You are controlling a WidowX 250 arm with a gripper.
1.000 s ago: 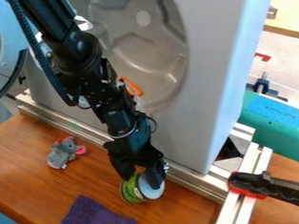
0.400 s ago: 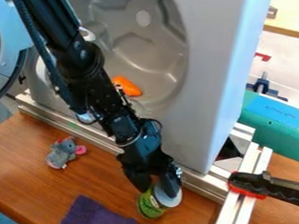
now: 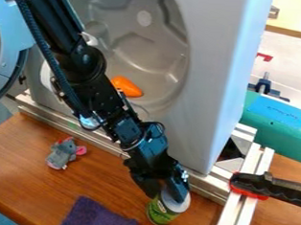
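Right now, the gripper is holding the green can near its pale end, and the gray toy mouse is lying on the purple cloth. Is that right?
Not quite: the gray toy mouse isn't on the purple cloth. The camera view shows it on the wooden tabletop, apart from the cloth. The gripper is indeed holding the green can near its pale end.

On the brown wooden table there is a small grey plush mouse with pink ears (image 3: pixel 62 154) — near it, a folded dark purple cloth (image 3: pixel 96 217). An orange, smooth, rounded object (image 3: pixel 126 86) lies inside the grey moulded basin (image 3: pixel 147 54).
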